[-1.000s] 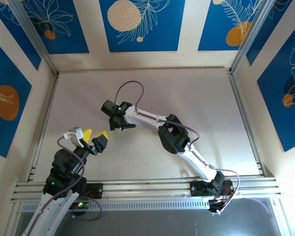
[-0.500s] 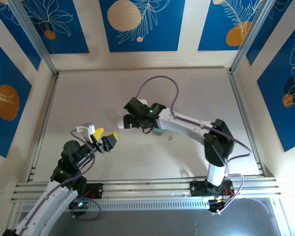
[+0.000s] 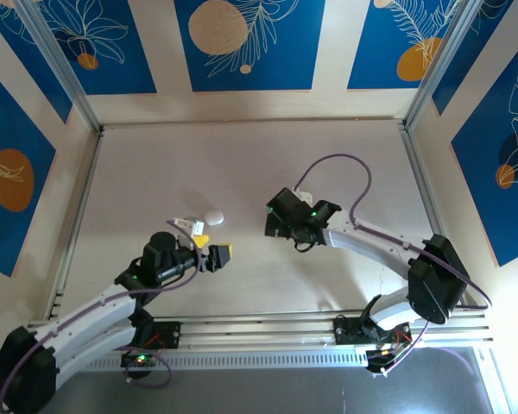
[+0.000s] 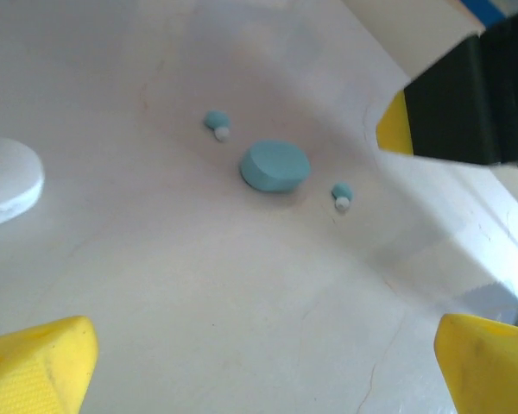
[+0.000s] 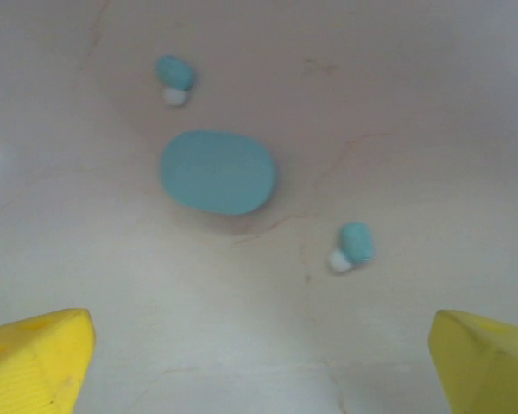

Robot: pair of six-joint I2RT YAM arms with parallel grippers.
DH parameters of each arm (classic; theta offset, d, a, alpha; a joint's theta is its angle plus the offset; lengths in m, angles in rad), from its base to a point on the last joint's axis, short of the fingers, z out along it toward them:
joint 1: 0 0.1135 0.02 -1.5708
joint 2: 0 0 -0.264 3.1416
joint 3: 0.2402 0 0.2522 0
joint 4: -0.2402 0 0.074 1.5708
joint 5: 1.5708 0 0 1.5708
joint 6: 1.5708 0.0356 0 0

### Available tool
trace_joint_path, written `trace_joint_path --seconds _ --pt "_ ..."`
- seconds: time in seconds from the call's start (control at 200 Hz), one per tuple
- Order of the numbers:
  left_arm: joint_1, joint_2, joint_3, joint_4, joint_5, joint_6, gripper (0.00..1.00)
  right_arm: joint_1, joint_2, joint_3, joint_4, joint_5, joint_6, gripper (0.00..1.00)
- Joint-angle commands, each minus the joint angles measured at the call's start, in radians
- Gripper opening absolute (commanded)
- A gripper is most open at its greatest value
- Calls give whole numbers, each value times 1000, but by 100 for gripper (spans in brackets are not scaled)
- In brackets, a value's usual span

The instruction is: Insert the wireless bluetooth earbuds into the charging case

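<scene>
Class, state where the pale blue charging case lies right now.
In the right wrist view the pale blue charging case lies on the table left of centre, between two pale blue earbuds, touching neither.

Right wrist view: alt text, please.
A pale blue oval case lies on the pale table, one blue earbud above-left of it and another lower right, neither touching it. The right gripper is open, its yellow fingertips at the bottom corners.

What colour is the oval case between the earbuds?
The oval plastic case is pale blue; clearest in right wrist view.
</scene>
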Motion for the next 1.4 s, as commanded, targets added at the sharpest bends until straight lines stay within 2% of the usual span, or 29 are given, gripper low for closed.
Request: trace_joint_path --seconds 0.0,0.24,0.395,0.6,1.01,1.161,1.396 --pt "-51 63 53 99 -43 49 100 -25 -41 -20 26 -13 32 99" --pt "-139 139 98 79 -99 122 100 -60 -30 -29 58 -32 30 99" --pt "-144 137 91 97 -108 148 100 -68 29 -9 84 -20 25 99" --pt "-145 112 80 99 -140 163 100 -66 126 34 132 -65 -24 99" --pt "-145 -18 48 58 -195 168 100 -65 199 34 187 -79 65 99" --pt "-144 -57 35 51 -209 165 100 -61 246 92 95 -15 124 99" --pt "-144 -80 32 33 -230 166 100 -53 296 149 42 -26 139 99"
